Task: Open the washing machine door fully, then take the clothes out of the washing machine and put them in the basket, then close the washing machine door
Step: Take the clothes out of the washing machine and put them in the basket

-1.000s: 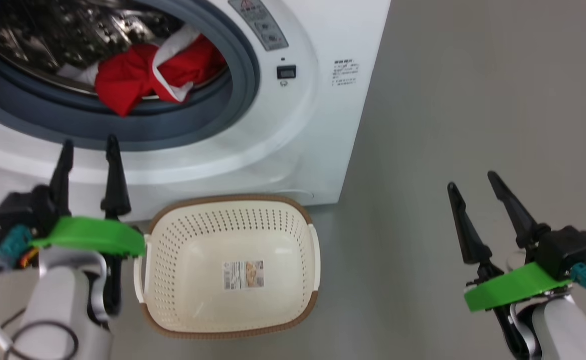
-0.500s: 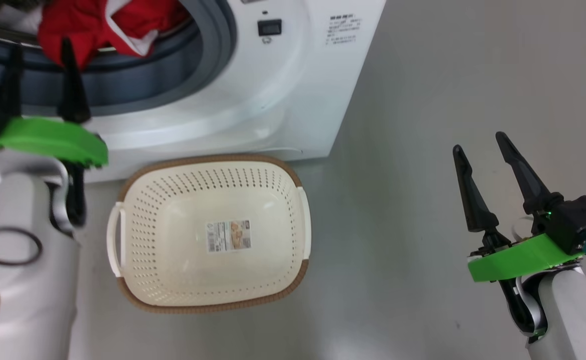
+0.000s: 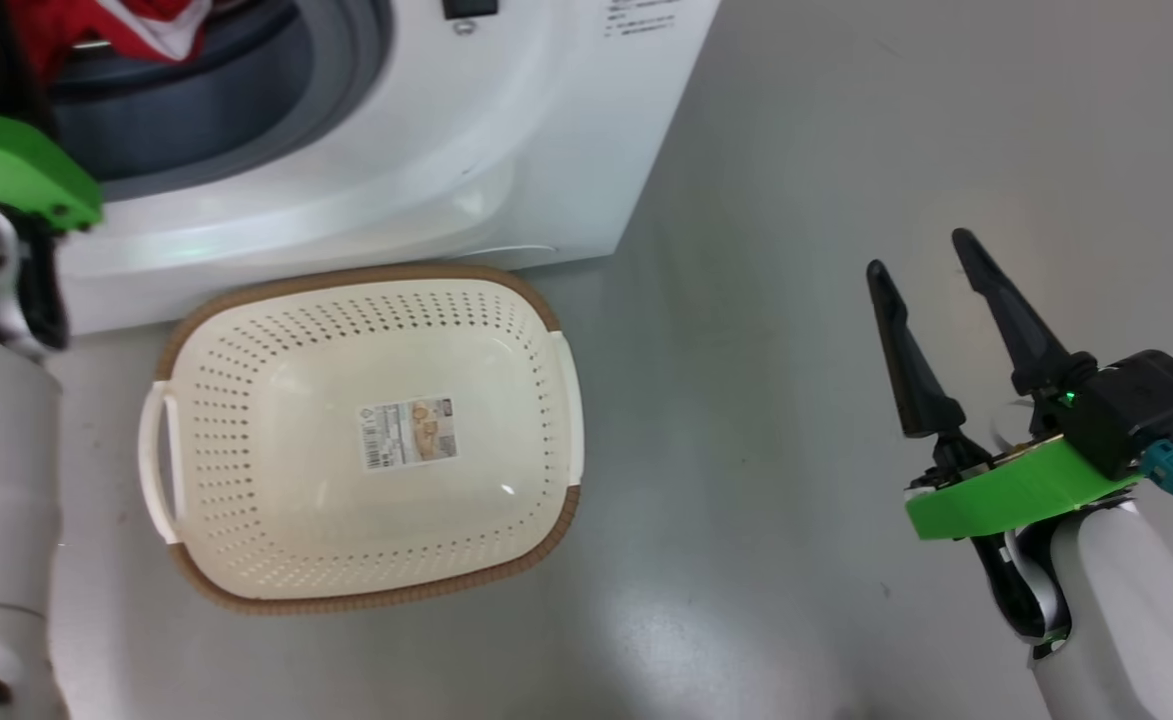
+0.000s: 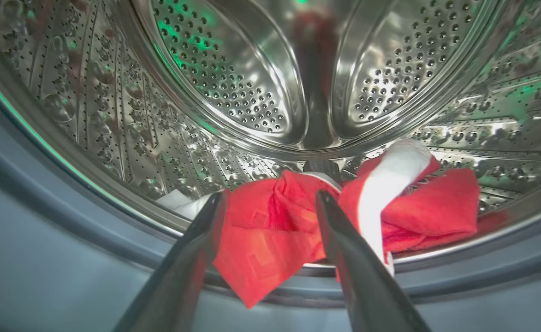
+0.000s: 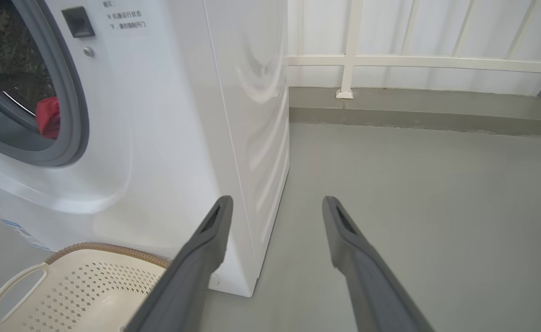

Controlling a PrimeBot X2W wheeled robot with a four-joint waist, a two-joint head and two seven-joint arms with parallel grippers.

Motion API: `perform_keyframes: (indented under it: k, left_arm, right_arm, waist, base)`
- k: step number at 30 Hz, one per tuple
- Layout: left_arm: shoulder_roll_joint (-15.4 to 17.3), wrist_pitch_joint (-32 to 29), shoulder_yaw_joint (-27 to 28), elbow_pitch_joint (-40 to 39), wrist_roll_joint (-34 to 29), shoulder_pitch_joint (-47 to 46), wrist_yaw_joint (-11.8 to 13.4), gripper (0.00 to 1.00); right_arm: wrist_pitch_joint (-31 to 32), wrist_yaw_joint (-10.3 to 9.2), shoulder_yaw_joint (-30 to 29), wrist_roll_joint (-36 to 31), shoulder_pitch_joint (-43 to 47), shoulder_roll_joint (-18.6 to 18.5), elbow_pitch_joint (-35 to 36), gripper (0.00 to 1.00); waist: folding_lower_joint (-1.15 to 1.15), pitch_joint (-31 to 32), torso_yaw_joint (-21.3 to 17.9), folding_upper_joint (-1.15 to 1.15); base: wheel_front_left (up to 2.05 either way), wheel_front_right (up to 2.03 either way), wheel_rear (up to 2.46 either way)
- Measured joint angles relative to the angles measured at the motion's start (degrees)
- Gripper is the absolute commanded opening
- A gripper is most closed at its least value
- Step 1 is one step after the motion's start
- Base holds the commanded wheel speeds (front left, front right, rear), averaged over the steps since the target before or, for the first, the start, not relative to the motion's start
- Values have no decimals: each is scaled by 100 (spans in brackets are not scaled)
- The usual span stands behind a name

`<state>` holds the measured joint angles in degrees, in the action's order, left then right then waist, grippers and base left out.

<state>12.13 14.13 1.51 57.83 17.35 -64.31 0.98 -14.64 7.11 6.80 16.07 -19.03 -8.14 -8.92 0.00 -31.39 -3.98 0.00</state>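
Two grippers show, each with its jaws spread wide and gripping nothing. In the head view the washing machine takes up the upper left of the frame. In the left wrist view the left gripper points into its perforated steel drum, and its dark fingers rise from the bottom edge on either side of the clothes. The clothes are a bright red bundle with white trim. They lie at the lower middle of that frame on the drum's front lip, with one red corner drooping over the grey rubber ring. I cannot tell whether the fingertips touch the fabric. The basket stands on the grey floor at the lower left of centre in the head view, just in front of the machine's base, with a paper label on its bottom. The right gripper hangs at the right of that frame over bare floor, well apart from both basket and machine. In the right wrist view its fingers point past the machine's front right corner, and a white railing runs across the top of the frame.
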Motion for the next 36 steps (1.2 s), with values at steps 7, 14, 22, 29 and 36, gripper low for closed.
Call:
perform_keyframes:
  k: [7,14,22,29,36]
  left_arm:
    - [266,-428,19,784,22,-572,88,100]
    - [379,-803,-24,1212,19,-946,164,100]
    - [495,-1213,-174,1496,-31,-1022,441,100]
    - [520,-1332,-378,1541,-189,-1062,479,0]
    - [538,-1187,-631,1561,-354,-1078,478,0]
  right_arm:
    - [0,0,201,59,-2,-16,-125,100]
    - [0,1,314,133,-53,-52,-154,100]
    - [0,0,433,176,-146,-55,-188,100]
    - [0,0,470,209,-182,-54,-214,100]
    - [0,1,469,219,-270,-53,-219,100]
  waist:
    - [0,-134,-202,0]
    - [0,-228,-363,0]
    - [0,-361,-495,0]
    - [0,-422,-512,0]
    - [0,-422,-490,0]
  base:
    - [0,0,0]
    - [0,0,0]
    - [0,0,0]
    - [0,0,0]
    - [0,0,0]
